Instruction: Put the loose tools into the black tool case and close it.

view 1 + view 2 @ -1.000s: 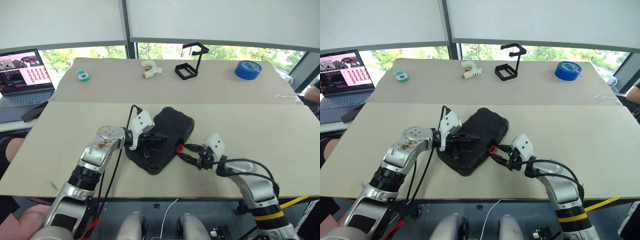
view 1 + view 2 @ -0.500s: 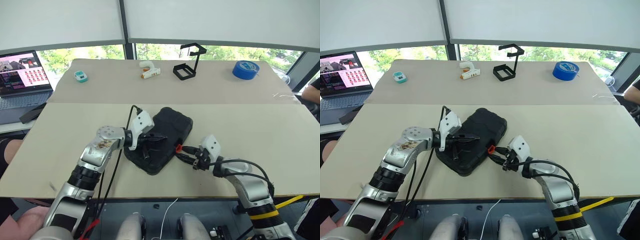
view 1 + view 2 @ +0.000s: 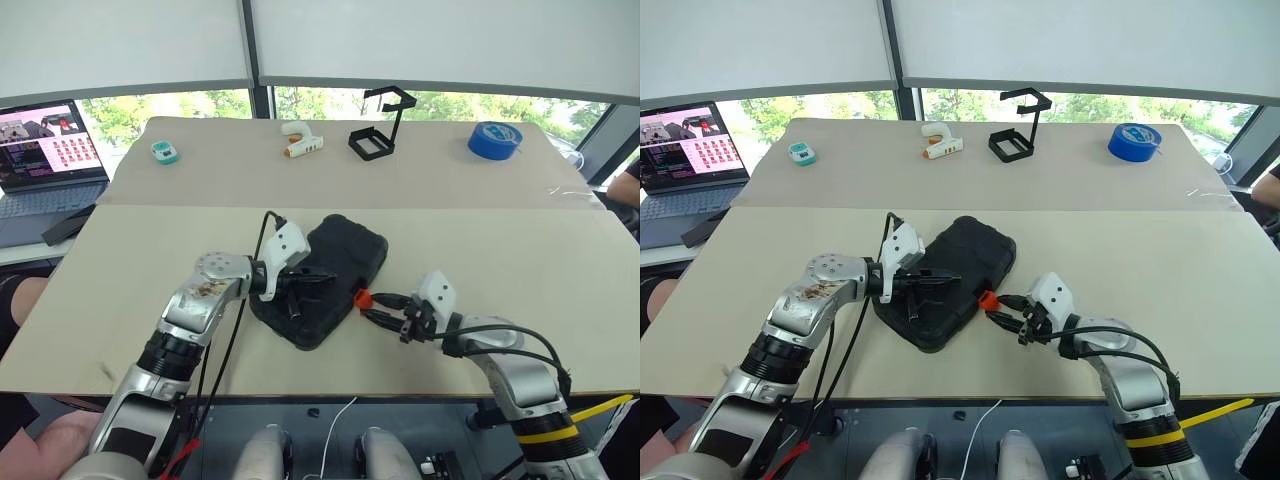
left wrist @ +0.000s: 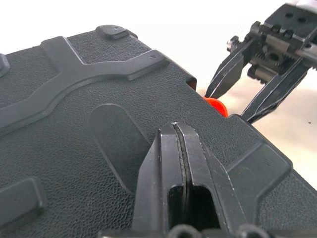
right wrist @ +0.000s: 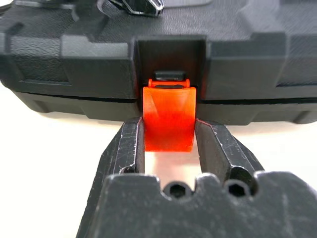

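Black textured plastic clamshell tool case (image 3: 325, 275) lies lid-up near the front of the beige table (image 3: 520, 250), between both arms. Left gripper (image 3: 312, 281), fingers pressed together, rests on the lid. Right gripper (image 5: 168, 141) pinches the small orange latch (image 5: 168, 118) at the case's edge, fingers on either side. The latch appears not yet seated; to finish well, the left should hold the lid firm while the right pushes the latch home squarely.
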Controlling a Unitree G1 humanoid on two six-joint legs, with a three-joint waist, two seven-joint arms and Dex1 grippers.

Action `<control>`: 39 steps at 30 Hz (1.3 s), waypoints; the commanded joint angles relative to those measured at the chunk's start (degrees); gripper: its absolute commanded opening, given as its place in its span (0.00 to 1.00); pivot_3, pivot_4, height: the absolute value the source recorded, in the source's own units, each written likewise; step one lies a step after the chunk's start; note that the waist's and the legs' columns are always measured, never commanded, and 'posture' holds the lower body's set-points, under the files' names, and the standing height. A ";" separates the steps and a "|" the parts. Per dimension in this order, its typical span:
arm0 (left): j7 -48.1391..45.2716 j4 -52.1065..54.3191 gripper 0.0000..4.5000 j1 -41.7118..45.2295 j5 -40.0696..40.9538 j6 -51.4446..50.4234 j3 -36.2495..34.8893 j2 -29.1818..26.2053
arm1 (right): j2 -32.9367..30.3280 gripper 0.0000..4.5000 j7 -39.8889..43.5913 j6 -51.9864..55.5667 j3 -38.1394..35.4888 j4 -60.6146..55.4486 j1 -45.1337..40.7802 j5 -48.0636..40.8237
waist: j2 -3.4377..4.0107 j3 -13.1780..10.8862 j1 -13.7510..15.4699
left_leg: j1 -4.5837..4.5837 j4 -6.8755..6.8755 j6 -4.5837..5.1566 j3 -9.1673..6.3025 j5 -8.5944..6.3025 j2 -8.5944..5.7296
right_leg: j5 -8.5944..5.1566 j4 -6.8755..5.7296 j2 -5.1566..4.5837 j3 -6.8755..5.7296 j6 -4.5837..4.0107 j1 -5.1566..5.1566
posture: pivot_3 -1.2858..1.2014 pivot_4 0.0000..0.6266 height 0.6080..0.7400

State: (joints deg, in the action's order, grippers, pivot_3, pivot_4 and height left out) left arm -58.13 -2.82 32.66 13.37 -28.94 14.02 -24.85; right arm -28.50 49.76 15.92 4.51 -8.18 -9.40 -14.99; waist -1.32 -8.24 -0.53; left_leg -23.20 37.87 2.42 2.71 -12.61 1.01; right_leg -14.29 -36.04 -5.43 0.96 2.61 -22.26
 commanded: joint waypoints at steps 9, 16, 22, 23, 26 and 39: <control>-0.72 -3.54 0.00 -3.86 -2.21 -4.53 5.41 -0.73 | 3.09 0.28 0.83 -4.26 -2.04 -2.50 -2.30 -3.72 | 0.00 0.00 -0.11 | 0.01 0.00 0.00 0.00 0.00 0.02 | 0.00 -0.02 0.01 0.00 0.00 0.00 | 0.52 0.24 1.00; -0.92 -3.28 0.00 -4.08 -2.08 -4.89 5.45 -1.06 | 4.47 0.28 0.90 -5.02 -3.08 -1.97 -1.73 -4.02 | 0.01 0.01 -0.33 | 0.03 -0.01 0.00 0.00 0.00 0.06 | 0.00 -0.02 0.05 0.01 -0.02 -0.02 | 0.52 0.24 1.00; -1.26 -3.21 0.00 -4.10 -2.13 -5.62 5.87 -0.94 | 6.48 0.28 0.88 -6.79 -2.99 -0.21 -1.85 -3.89 | 0.02 0.01 -0.39 | 0.05 -0.02 0.00 0.00 0.00 0.07 | 0.00 -0.03 0.07 0.03 -0.03 -0.02 | 0.52 0.24 1.00; -1.19 -3.04 0.00 -4.25 -2.08 -5.72 5.80 -0.97 | 6.77 0.28 0.65 -6.78 -3.17 -0.42 -1.62 -4.05 | 0.02 0.01 -0.40 | 0.05 -0.02 0.00 0.00 0.00 0.07 | 0.00 -0.03 0.07 0.03 -0.03 -0.02 | 0.52 0.24 1.00; -1.08 -2.56 0.00 -4.57 -2.05 -6.06 5.79 -1.19 | 6.73 0.28 1.28 -7.48 -3.54 -1.38 -0.52 -4.34 | 0.03 0.02 -0.40 | 0.06 -0.02 0.00 0.00 0.00 0.08 | 0.00 -0.04 0.08 0.04 -0.04 -0.02 | 0.52 0.24 1.00; -1.41 -2.56 0.00 -4.62 -2.36 -6.40 5.60 -1.96 | 5.20 0.28 2.91 -11.63 -2.98 0.02 -0.23 -2.46 | 0.05 0.03 -0.20 | 0.03 -0.08 -0.02 0.00 -0.02 0.05 | -0.02 0.00 0.03 0.03 -0.05 -0.02 | 0.52 0.24 1.00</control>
State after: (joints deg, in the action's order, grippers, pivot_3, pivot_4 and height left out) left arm -58.93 -0.72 31.99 13.52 -30.99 14.15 -25.62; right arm -23.20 51.82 8.45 1.80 -5.74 -7.68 -16.34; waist -1.27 -8.21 -0.73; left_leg -23.17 37.78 2.41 2.71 -12.64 1.06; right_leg -14.31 -36.04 -5.40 0.99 2.57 -22.29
